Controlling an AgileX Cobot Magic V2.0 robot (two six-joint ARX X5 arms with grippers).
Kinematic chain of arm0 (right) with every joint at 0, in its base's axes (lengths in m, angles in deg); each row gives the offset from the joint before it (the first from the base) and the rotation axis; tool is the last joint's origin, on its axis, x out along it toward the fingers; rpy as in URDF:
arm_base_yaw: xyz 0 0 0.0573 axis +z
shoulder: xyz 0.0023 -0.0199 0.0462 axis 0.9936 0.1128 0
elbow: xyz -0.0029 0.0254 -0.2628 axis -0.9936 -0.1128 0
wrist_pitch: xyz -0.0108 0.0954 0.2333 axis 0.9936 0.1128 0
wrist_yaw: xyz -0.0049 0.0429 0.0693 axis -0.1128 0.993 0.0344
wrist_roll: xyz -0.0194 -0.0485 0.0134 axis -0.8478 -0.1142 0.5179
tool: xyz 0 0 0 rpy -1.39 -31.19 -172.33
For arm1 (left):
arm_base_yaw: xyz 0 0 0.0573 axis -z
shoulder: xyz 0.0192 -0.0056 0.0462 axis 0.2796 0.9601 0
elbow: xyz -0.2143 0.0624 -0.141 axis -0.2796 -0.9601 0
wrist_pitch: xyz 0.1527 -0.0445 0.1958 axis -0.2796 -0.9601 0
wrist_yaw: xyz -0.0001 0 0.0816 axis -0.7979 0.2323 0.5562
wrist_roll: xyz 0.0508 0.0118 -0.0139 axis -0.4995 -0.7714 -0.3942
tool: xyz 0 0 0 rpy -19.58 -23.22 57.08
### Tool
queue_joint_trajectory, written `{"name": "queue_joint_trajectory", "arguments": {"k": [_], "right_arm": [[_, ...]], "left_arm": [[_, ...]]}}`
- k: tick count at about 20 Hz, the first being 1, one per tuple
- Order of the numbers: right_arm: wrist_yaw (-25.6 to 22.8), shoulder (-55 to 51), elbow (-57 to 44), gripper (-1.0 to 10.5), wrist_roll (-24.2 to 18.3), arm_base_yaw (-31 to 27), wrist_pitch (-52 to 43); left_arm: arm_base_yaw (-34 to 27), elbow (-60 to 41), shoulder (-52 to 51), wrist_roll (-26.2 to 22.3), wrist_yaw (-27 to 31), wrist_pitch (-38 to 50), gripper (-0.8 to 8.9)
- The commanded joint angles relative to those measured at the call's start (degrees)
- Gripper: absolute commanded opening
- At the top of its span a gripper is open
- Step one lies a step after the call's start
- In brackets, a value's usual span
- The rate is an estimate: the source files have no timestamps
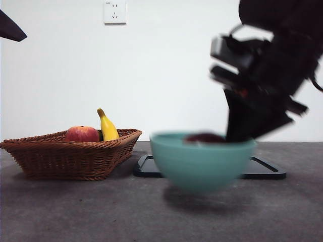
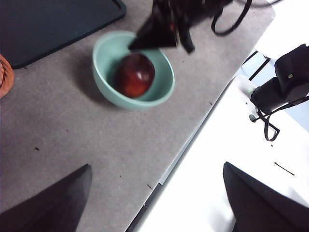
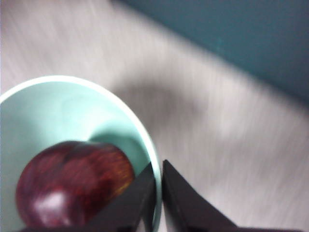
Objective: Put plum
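While the plum point(image 3: 72, 186) lies inside the teal bowl point(image 1: 203, 160), the right gripper point(image 3: 158, 193) pinches the bowl's rim, one jaw inside and one outside. Its arm slants down steeply from the upper right, blurred, and the bowl appears raised off the bench point(image 1: 75, 212). Far behind lies a dark tray point(image 1: 267, 169). The left gripper point(image 2: 154, 203) hangs spread wide, high above the bench's near edge.

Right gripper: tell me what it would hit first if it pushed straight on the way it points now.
The right gripper is already clamped on the rim of the teal bowl, so it would probably press that wall first. The plum lies just inside; depth is blurred.
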Motion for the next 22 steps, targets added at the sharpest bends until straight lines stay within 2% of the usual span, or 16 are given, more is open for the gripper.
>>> {"name": "queue_joint_trajectory", "arguments": {"k": [1,6,12,22], "right_arm": [[-0.1,0.4,5.0,0.1,1.0,-1.1,-0.5],[0.0,5.5,14.8,0.1,0.9,-7.0,-0.3],[0.1,18.5,27.3,0.1,-0.3,-12.2,0.7],[0.0,30.9,29.6,0.1,-0.5,-13.6,-1.5]], "left_arm": [[0.3,0.5,0.3,-0.3,-0.3,0.4,4.24],[0.3,0.5,0.3,-0.3,-0.3,0.4,4.24],[0.2,0.5,0.3,-0.3,-0.3,0.3,4.24],[0.3,0.5,0.3,-0.3,-0.3,0.3,4.24]]}}
